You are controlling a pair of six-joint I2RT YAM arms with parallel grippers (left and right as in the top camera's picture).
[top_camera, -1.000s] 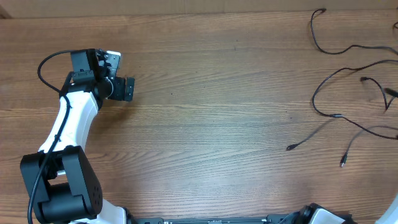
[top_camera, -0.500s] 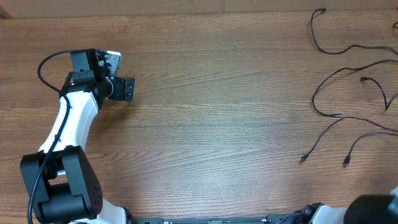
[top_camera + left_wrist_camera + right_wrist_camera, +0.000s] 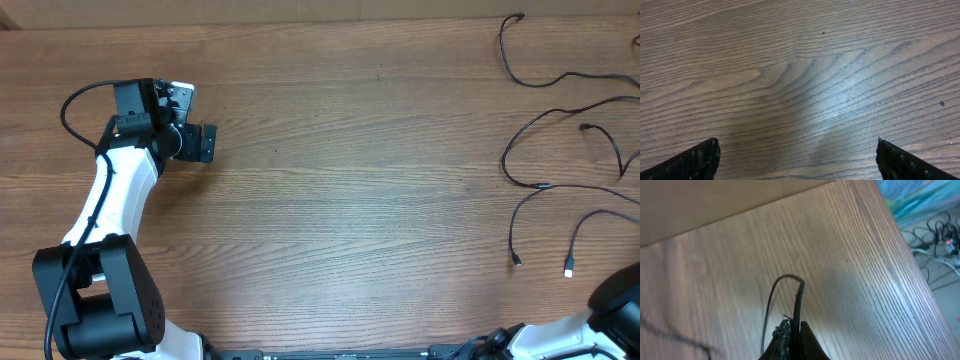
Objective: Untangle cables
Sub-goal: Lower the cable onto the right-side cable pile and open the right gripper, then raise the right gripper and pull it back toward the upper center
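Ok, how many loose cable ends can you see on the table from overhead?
5 clearly, all at the right: top end, two middle ends, lower-left end, lower-right end. The cables run off the edge, so more may be hidden.

I see several thin black cables (image 3: 540, 186) lying slack in loose curves at the right edge of the table (image 3: 350, 180), five plug ends (image 3: 517, 262) free; one strand (image 3: 788, 276) arches in a narrow loop.
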